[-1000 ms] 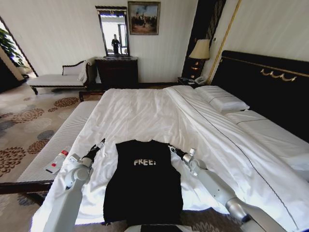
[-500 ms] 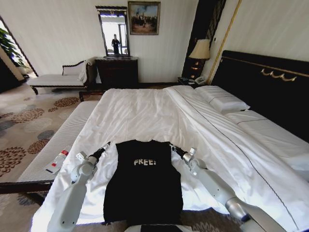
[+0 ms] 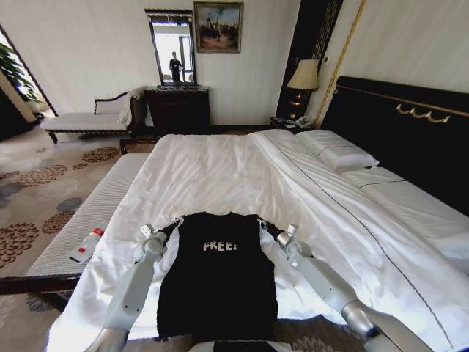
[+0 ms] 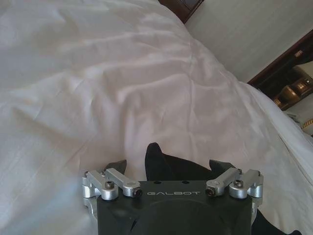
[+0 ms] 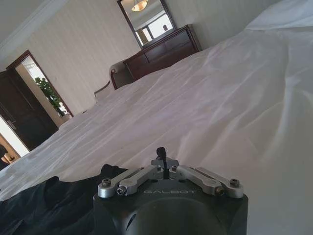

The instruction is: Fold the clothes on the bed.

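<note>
Black T-shirt (image 3: 218,275) lies flat on the bed (image 3: 220,169). Left gripper (image 3: 176,222) has swung in to its shoulder corner, fingers spread around the cloth; right gripper (image 3: 262,224) is pressed together at the opposite corner. Only the right looks ready to lift.

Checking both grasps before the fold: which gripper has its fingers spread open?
The left gripper, at the black T-shirt's shoulder corner, has fingers spread wide apart over the cloth. The right gripper shows its fingers pressed together at the opposite corner.
</note>
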You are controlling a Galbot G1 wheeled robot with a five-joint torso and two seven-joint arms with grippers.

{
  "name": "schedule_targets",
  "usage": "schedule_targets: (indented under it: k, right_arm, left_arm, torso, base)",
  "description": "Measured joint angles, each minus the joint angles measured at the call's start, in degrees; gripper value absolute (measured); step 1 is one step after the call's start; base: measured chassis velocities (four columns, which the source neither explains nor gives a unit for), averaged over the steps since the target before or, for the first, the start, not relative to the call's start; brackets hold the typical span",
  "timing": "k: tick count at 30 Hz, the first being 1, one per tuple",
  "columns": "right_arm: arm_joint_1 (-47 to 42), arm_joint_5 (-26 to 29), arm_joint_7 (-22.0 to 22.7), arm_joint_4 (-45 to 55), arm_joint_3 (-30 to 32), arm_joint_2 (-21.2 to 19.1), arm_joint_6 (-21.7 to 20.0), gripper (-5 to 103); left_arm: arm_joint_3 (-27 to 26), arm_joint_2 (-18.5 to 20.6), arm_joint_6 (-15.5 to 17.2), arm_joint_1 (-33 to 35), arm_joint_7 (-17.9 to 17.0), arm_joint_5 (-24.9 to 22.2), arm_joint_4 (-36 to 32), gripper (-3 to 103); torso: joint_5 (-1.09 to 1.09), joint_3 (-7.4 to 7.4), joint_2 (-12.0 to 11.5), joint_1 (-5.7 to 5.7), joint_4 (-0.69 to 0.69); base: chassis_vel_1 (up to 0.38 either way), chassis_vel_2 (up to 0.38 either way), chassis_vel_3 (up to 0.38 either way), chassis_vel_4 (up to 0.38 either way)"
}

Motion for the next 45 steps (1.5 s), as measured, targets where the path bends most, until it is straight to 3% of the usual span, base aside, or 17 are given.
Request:
schedule_targets:
  k: [3,7,9,10,14,18,20,23,25,27,36,39,45]
  right_arm:
    - [0.1,0.0,0.1,-0.2,0.0,0.3,0.1,0]
    - [0.2,-0.1,0.1,-0.4,-0.1,0.6,0.2,0]
    - [0.3,-0.1,0.1,-0.4,-0.1,0.6,0.2,0]
    - [0.4,-0.1,0.1,-0.5,-0.1,0.6,0.2,0]
    - [0.6,-0.2,0.1,-0.8,-0.1,0.6,0.4,0]
    - [0.6,-0.3,0.1,-0.9,0.1,0.3,0.8,0]
    - [0.6,-0.3,0.1,-0.9,0.1,0.3,0.8,0]
    - [0.3,-0.3,0.1,-0.8,0.4,0.1,1.2,0]
    - [0.3,-0.3,0.1,-0.7,0.4,0.1,1.2,0]
    - [0.0,-0.2,0.3,0.6,0.8,-0.2,1.6,0]
    - [-1.4,2.7,2.1,12.5,2.3,-5.2,1.7,0]
    - [-0.7,6.8,2.7,20.5,2.3,-7.9,1.4,0]
    - [3.2,10.3,2.7,23.2,0.1,-9.4,1.3,0]
  left_arm:
    - [0.2,-0.5,-0.3,-0.9,0.1,0.3,1.3,93]
    - [0.3,-1.1,-0.9,-2.2,0.6,0.4,3.3,73]
    - [0.3,-1.0,-0.9,-2.2,0.6,0.4,3.3,73]
    - [0.3,-1.0,-1.1,-2.3,0.8,0.4,3.6,62]
    - [0.2,-0.9,-1.3,-2.4,1.1,0.3,3.8,51]
    - [0.2,-0.8,-1.6,-2.4,1.7,0.1,4.1,30]
    - [0.2,-0.8,-1.6,-2.4,1.8,0.1,4.1,30]
    - [0.1,-0.7,-1.7,-2.3,1.9,0.1,4.0,14]
    - [0.1,-0.7,-1.7,-2.2,1.9,0.1,3.9,14]
    - [-0.2,-0.3,-1.7,-1.9,1.8,-0.1,2.8,4]
    - [-1.4,5.2,-0.6,-1.4,0.2,-5.5,-8.0,2]
    - [-2.1,8.5,0.4,-2.0,-1.0,-9.8,-14.7,2]
    - [-1.6,11.3,1.1,-4.2,-1.3,-12.8,-17.3,2]
  torso:
    - [0.0,0.0,0.0,0.0,0.0]
    - [-0.01,0.0,0.0,0.0,0.0]
    - [-0.01,0.0,0.0,0.0,0.0]
    - [-0.01,0.0,0.0,0.0,0.0]
    - [-0.01,0.0,0.0,0.0,0.01]
    - [-0.01,0.0,0.0,0.0,0.0]
    - [-0.01,0.0,0.0,0.0,0.0]
    - [-0.01,0.0,0.0,0.0,0.0]
    - [-0.01,0.0,0.0,0.0,0.0]
    - [-0.01,0.0,0.0,0.0,0.0]
    - [-0.03,0.0,0.0,-0.01,0.0]
    - [-0.02,-0.01,0.0,-0.01,0.0]
    - [-0.03,-0.01,0.0,-0.02,0.01]
  base:
    - [0.0,0.0,0.0,0.0]
    - [0.0,0.0,0.0,0.0]
    - [0.0,0.0,0.0,0.0]
    - [0.0,0.0,0.0,0.0]
    - [0.0,0.0,0.0,0.0]
    - [0.0,0.0,0.0,0.0]
    - [0.0,0.0,0.0,0.0]
    - [0.0,0.0,0.0,0.0]
    - [0.0,0.0,0.0,0.0]
    - [0.0,0.0,0.0,0.0]
    - [0.0,0.0,0.0,0.0]
    - [0.0,0.0,0.0,0.0]
    - [0.0,0.0,0.0,0.0]
